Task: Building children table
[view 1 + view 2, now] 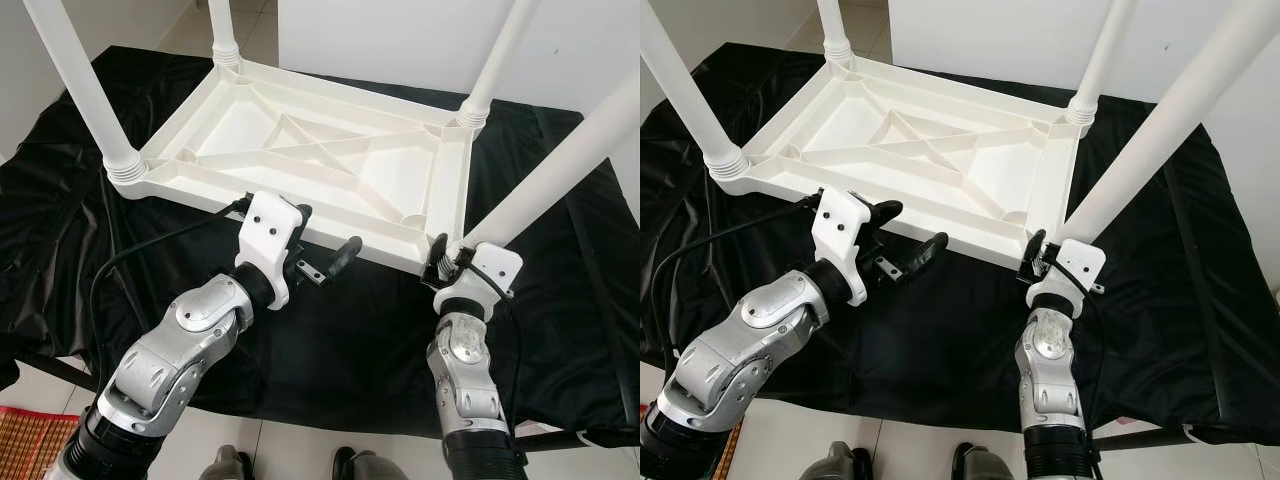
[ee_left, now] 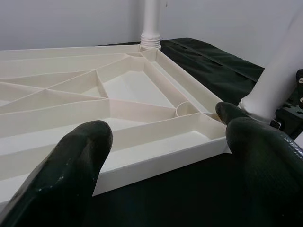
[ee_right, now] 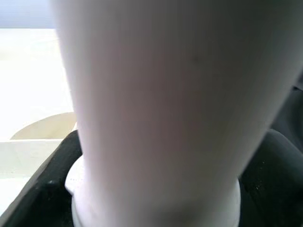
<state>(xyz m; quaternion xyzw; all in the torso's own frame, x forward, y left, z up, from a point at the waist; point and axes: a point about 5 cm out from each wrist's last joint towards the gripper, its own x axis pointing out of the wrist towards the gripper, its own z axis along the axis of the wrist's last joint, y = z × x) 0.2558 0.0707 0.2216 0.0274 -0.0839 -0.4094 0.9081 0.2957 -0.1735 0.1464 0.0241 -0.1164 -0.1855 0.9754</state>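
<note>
Right gripper (image 1: 447, 258) clamps the last leg (image 1: 560, 165) at five o'clock, needing seating; left gripper (image 1: 322, 250) waits open, empty.

We cannot see the tops of the white table legs (image 1: 85, 90); they run off the top edge of the head pictures. The leg (image 1: 1170, 120) by the right gripper (image 1: 1038, 258) covers that corner of the upside-down table top (image 1: 300, 150), so we cannot tell if it sits in its hole. The right gripper fingers (image 3: 45, 189) are mostly hidden behind this leg, which looks big and blurry up close. The left gripper fingertips (image 2: 71, 165) are fairly clear, but the fingers' bases are cut off at the picture's edges. The black cloth (image 1: 60, 230) runs past the picture sides.
</note>
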